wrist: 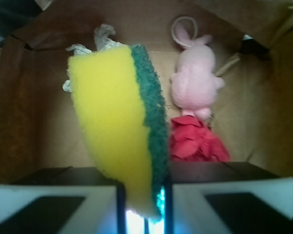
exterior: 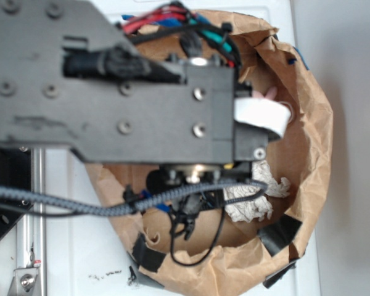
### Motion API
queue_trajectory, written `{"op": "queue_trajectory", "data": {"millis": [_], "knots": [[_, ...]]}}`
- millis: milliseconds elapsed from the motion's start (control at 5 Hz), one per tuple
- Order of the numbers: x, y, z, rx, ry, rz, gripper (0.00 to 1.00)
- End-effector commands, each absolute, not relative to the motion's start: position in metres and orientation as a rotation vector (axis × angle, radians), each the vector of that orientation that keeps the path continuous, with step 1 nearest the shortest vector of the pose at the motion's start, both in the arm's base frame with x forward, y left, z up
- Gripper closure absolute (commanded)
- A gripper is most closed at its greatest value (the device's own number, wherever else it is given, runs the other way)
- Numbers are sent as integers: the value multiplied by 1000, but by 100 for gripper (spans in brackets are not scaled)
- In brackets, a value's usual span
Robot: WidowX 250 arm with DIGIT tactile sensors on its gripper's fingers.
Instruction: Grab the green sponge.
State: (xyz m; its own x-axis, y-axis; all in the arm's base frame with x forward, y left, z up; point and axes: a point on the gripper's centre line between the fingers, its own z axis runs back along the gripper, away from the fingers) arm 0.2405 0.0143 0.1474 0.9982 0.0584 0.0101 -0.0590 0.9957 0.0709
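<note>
- In the wrist view, centre frame: the yellow and green sponge (wrist: 118, 131) hangs between the 2 fingers (wrist: 53, 197), which pinch only its narrow lower end; it sits clear above the brown paper bag (wrist: 19, 122) floor.
- Risk: the hold is near 1 tip, foam squashed thin. My judgement: a jolt or fast swing could let it pivot or slip out.
- Below, at 1 o'clock of the sponge, a pink plush toy (wrist: 195, 80); at 3 o'clock a red cloth (wrist: 195, 141); at 11 o'clock a white paper wad (wrist: 95, 41). A drop would land among these.
- Exterior view: arm (exterior: 111, 92) hides the sponge.
- Writing: none readable.
</note>
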Motion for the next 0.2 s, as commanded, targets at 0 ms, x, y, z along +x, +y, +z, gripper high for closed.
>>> {"op": "queue_trajectory", "data": {"millis": [0], "knots": [[247, 17, 166, 79, -98, 78, 100]]}}
